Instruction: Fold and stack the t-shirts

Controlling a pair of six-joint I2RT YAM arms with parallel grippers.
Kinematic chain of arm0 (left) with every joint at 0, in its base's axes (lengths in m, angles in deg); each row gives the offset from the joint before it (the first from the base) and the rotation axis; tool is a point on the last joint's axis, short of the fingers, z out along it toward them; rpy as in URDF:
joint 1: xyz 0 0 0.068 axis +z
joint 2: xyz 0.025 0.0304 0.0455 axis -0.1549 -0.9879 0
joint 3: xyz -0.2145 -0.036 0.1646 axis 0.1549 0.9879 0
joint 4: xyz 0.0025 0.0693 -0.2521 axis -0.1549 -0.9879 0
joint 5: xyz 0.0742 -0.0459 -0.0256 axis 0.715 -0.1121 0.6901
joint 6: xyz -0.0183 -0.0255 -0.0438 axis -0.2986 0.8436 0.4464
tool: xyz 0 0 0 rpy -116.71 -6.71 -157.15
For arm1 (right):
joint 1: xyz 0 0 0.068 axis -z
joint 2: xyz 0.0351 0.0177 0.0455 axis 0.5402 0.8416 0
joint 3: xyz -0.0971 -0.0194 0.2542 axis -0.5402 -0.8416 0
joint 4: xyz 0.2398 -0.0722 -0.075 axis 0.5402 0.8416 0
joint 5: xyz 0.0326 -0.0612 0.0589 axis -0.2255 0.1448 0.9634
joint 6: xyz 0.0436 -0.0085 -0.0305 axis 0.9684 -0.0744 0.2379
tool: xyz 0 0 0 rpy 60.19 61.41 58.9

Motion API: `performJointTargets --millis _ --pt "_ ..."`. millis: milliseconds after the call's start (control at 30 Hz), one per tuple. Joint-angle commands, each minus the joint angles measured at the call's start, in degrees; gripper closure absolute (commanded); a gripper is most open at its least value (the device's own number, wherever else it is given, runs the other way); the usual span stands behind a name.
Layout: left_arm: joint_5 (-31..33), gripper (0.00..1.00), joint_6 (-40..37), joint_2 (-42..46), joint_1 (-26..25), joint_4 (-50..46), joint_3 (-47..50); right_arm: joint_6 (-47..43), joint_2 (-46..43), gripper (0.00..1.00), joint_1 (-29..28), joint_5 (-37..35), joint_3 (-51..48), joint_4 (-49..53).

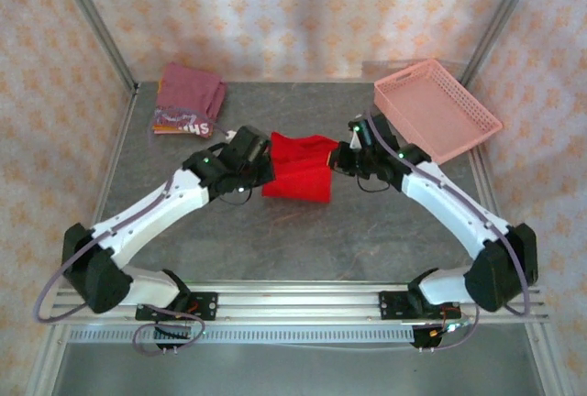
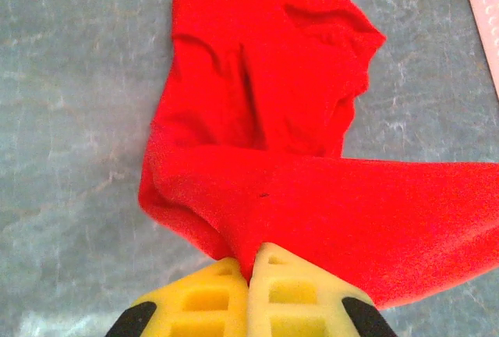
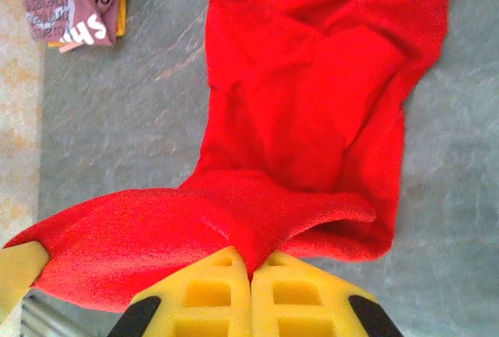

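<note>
The red t-shirt (image 1: 298, 169) lies rumpled mid-table, one edge raised and stretched between the arms. The left gripper (image 2: 249, 268) is closed tight on one end of that edge and the right gripper (image 3: 251, 263) pinches the other, probably to carry it across as a fold. The folded maroon-pink t-shirt (image 1: 188, 101) sits far-left, the pink basket (image 1: 438, 110) far-right.

Lab cell: aluminium frame (image 1: 96, 22), patterned walls (image 1: 303, 11)
</note>
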Motion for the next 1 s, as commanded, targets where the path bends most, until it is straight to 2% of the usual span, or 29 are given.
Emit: performJointTargets --millis 0,500,967 --pt "0.22 1.00 -6.53 -5.53 2.02 -0.07 -5.34 -4.51 4.36 1.00 3.37 0.62 5.17 -1.77" --pt "-1.32 1.00 -10.02 -24.10 10.45 4.68 -20.16 -7.04 19.93 1.00 10.29 4.72 13.14 -9.80" --pt "-4.50 1.00 -12.34 -41.83 13.71 5.41 -34.67 -6.44 35.31 1.00 11.94 -1.38 22.06 -13.58"
